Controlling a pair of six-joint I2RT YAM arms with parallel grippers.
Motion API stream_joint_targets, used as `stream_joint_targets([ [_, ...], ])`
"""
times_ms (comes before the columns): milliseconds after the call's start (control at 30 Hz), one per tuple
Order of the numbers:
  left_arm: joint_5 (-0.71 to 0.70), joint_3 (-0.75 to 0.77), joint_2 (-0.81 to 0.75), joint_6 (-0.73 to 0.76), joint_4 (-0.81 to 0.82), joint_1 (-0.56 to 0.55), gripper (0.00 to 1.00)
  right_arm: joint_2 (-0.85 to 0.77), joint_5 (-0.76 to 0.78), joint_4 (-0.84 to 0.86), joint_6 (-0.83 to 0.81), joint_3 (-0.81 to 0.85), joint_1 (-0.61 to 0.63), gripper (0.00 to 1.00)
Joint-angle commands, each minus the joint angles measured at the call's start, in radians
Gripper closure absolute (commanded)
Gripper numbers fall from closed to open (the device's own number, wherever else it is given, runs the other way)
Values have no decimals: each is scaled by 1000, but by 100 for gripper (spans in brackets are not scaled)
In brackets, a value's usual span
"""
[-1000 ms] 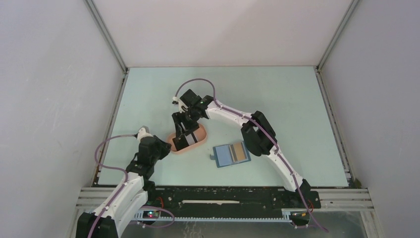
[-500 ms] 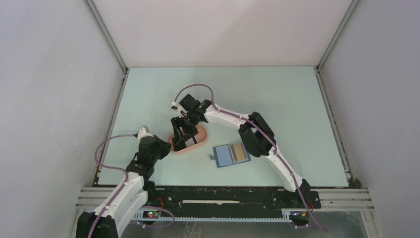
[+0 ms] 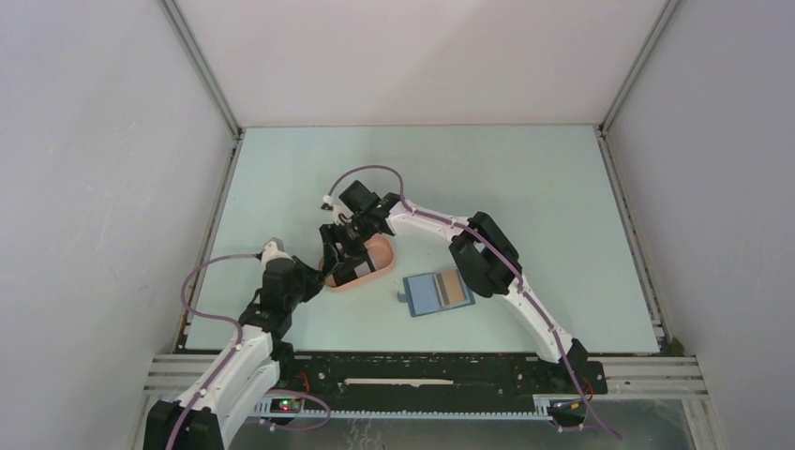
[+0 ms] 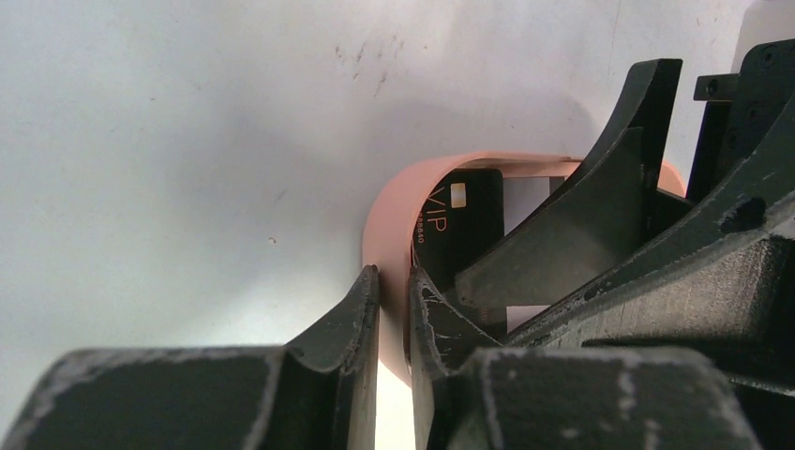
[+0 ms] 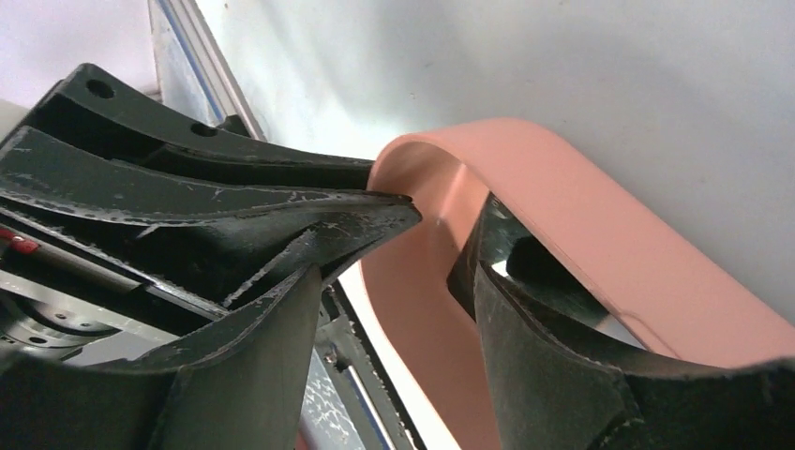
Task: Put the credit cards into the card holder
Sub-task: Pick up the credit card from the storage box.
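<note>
— Left claw (image 4: 394, 281), what is it doing?
— It is pressed nearly together on the rim of the pink tray (image 4: 382, 220). The wall sits between its two fingers, one outside and one inside.
— And the right claw (image 5: 441, 232)?
— Spread, holding nothing. It reaches down into the same tray from the far side, with one finger inside above the black card (image 4: 466, 211) and the other over the tray's end.
— Now by size. Biggest?
— The pale green bench (image 3: 525, 187), which carries everything.
— Next?
— The pink tray, an oval left of the card holder (image 3: 427, 294), near it but apart.
— The card holder itself?
— Blue, lying open and flat on the bench toward the front, with a small tab on its left edge. Neither claw touches it.
— And the credit cards?
— A tan-orange card (image 3: 454, 288) lies on the holder's right half. I cannot tell whether it is tucked into a pocket. The black card lies flat in the tray, gold chip and "VIP" lettering up, with a white patch beside it that I cannot identify.
</note>
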Motion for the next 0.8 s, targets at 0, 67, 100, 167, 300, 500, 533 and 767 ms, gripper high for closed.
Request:
stream_joint_targets([
  [0,51,-27,-21,-34,50,0,96,4,-44,44,33,-5,-5,30],
  [67,38,-26,-24,-33,40,0,96,-5,8,4,-19,13,-6,31],
  [100,33,-26,-27,-32,36,0,96,-13,34,-11,-44,17,-7,31],
  [167,24,-28,-31,-33,31,0,98,-38,80,-29,-85,22,-10,31],
  [300,19,-30,-31,-33,37,0,100,-88,117,-63,-150,32,-16,31],
  [500,11,-64,-83,-28,103,0,100,-192,112,-125,-283,31,-19,31],
  [533,8,-71,-98,-26,114,0,100,-210,103,-139,-317,31,-21,31],
  [767,4,-115,-157,-27,275,0,100,-319,5,-247,-534,46,-53,31],
])
